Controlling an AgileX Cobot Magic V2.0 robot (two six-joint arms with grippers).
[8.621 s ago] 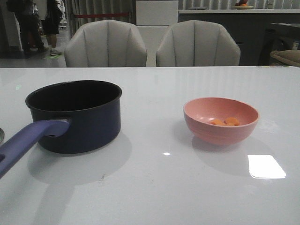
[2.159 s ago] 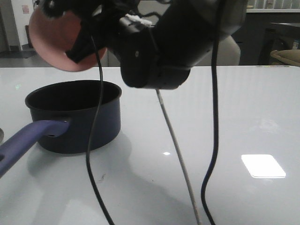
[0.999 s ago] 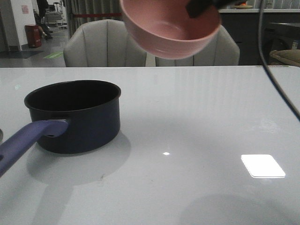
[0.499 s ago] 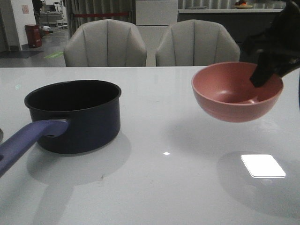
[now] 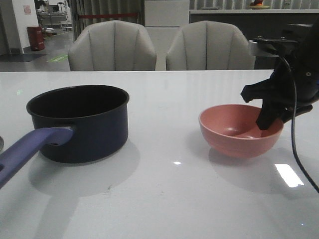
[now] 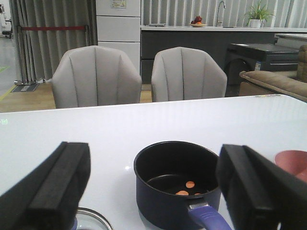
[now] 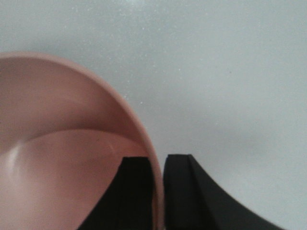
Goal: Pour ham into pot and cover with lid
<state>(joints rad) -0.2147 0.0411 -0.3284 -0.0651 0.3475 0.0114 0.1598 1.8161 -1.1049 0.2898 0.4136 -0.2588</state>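
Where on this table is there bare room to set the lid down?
Open patches: between the pot and the pink bowl, and the far strip toward the chairs. Crowded: the right hand is releasing the bowl rim; the pot's handle fills the near-left corner.

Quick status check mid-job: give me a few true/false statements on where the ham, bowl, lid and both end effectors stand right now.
1. The ham lies inside the pot. True.
2. The pink bowl is in the air. False: it sits on the table.
3. The right end effector is releasing the bowl's rim. True.
4. The lid covers the pot. False: it lies beside the open pot.
5. The left end effector holds the lid. False: it is open, empty.
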